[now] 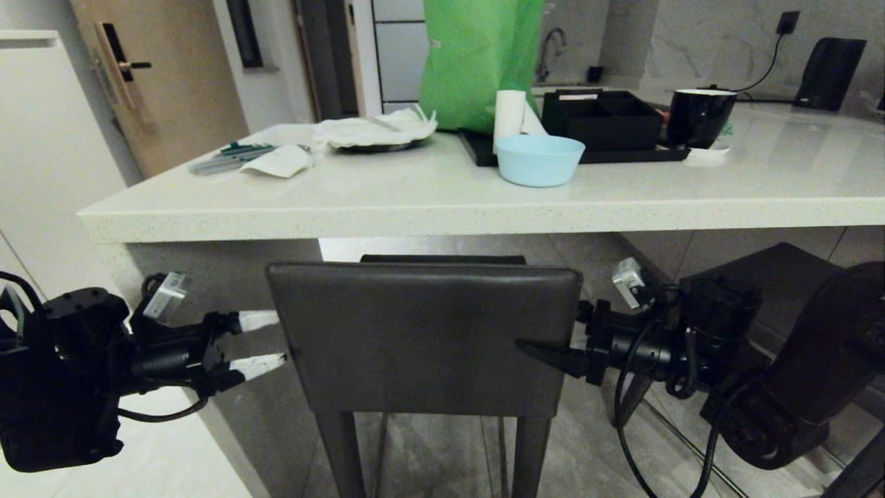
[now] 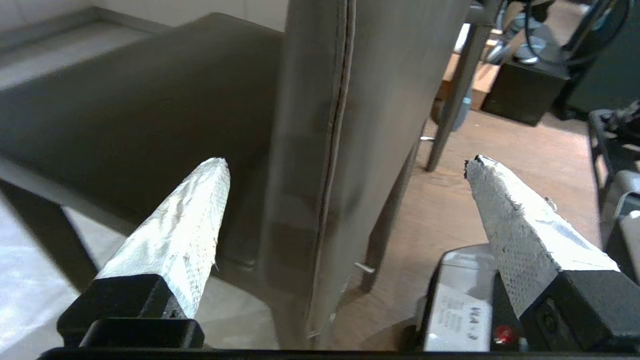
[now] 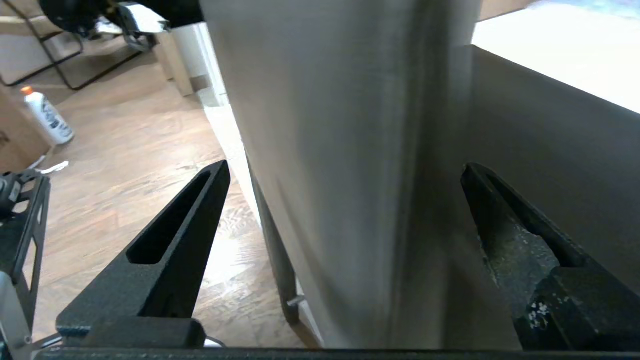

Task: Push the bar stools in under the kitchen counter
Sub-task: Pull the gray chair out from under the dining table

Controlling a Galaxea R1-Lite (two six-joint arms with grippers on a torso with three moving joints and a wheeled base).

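No readable writing — both grippers' jaws spread beside the bar stool (image 1: 423, 337) backrest.

Head view faces counter (image 1: 442, 200) – 2 wrist views flank stool backrest (image 1: 423, 335).

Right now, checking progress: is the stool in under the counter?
Partly: the bar stool's seat reaches beneath the kitchen counter, the backrest still outside.

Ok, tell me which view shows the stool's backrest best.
Head view: the whole backrest shows face-on under the counter. Each wrist view shows only one side edge of it, close up between open fingers.
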